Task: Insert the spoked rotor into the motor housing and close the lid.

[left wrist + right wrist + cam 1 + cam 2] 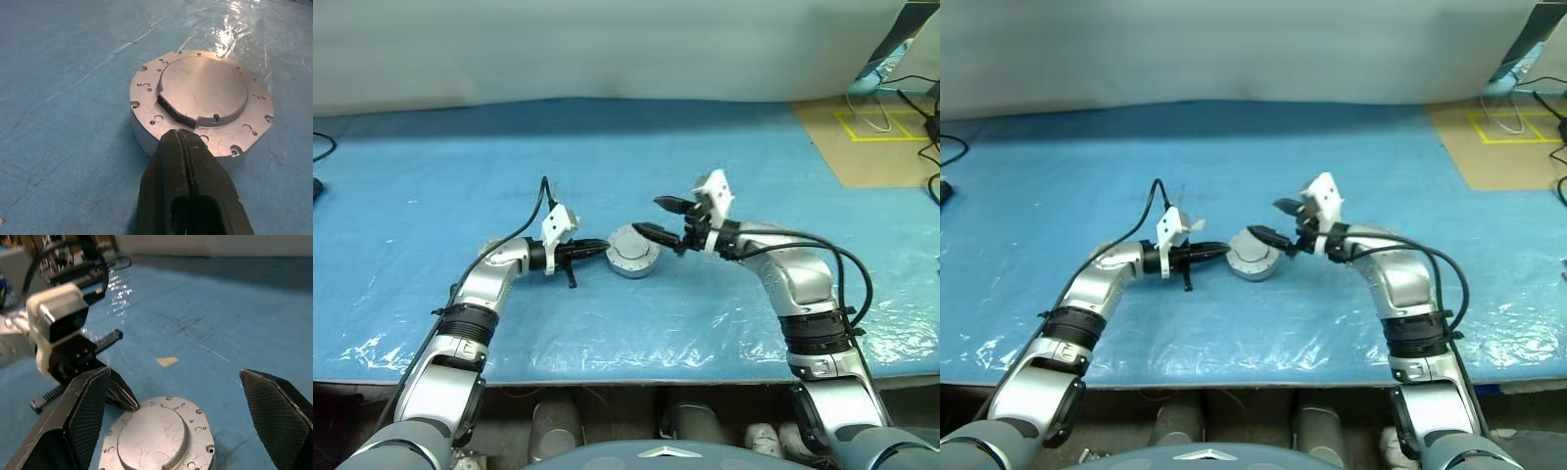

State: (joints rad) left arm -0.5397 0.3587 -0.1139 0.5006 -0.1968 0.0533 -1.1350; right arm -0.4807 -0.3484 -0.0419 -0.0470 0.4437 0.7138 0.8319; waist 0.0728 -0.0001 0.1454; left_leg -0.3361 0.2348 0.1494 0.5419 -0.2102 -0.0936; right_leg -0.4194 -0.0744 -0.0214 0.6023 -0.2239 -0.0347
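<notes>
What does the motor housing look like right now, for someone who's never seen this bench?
Look to the middle of the blue table, between the two grippers. The housing is the squat round grey metal puck there, its lid closed on top as a smooth raised disc. The shut left gripper touches its side, the open right gripper hangs above it; a ring of small holes around the rim marks it.

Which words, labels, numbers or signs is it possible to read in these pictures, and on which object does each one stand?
None can be read.
The closed lid on the motor housing bears only holes and scratches, no writing.
The yellow lines on the brown floor are markings, not letters.
</notes>
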